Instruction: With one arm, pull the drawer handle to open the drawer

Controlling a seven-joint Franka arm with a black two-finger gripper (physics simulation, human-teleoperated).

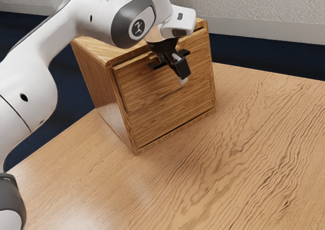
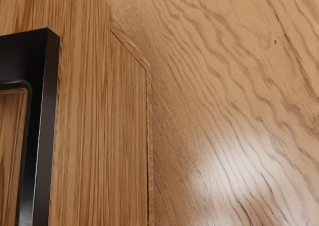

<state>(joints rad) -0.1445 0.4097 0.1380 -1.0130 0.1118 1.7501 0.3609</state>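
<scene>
Exterior view, gripper [image 1: 182, 73] at drawer handle [image 1: 154, 65], grip state unclear, arm emblem [image 1: 138, 27] unreadable

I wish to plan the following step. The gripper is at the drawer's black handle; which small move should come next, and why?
Probably a short straight pull away from the cabinet. The gripper sits at the handle, and the drawer front stands out only slightly from the cabinet, so most of the opening remains.

- One small box-shaped wooden cabinet [image 1: 104, 88] is counted.
- One wooden drawer front [image 1: 157, 90] is counted.
- One black rectangular bar handle [image 2: 40, 111] is counted.
- One wood-grained counter [image 1: 244, 159] is counted.
- One white robot arm [image 1: 30, 88] is counted.
</scene>
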